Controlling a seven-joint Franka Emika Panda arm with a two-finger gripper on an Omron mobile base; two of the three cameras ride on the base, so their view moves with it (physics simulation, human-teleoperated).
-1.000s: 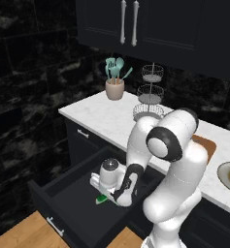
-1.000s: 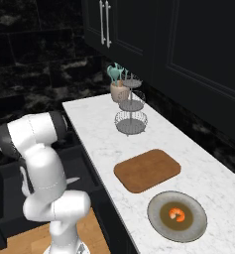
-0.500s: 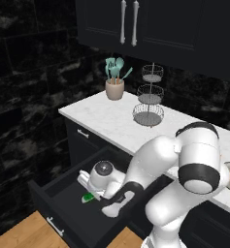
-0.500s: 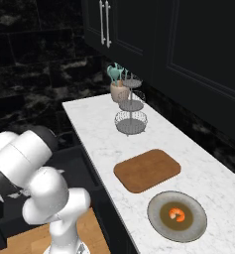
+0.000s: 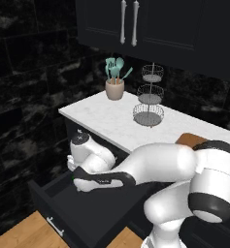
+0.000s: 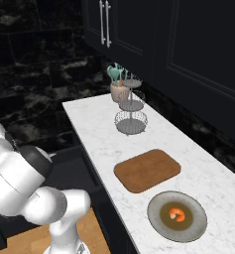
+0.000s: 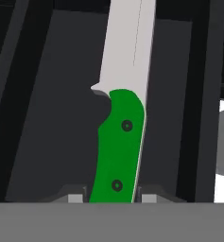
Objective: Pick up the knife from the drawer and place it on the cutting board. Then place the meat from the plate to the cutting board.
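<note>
A dark kitchen, black marble wall and black cabinets, with a white marble bench [image 6: 153,134] running along it. Below it the drawer [image 5: 63,213] stands pulled out, and the arm holds the gripper above it. In the hand view the gripper [image 7: 111,197] sits with a fingertip on either side of the knife [image 7: 119,151], at the butt end of its green handle; the jaws look clamped on it, the blade pointing straight away from the gripper. The step in hand is the lift, I judge. Rise straight first so the blade clears the drawer front and the bench edge, then swing. The cutting board [image 6: 146,169] lies up on the bench, well away from the gripper, the plate [image 6: 177,216] with the meat [image 6: 177,214] just beyond it.
</note>
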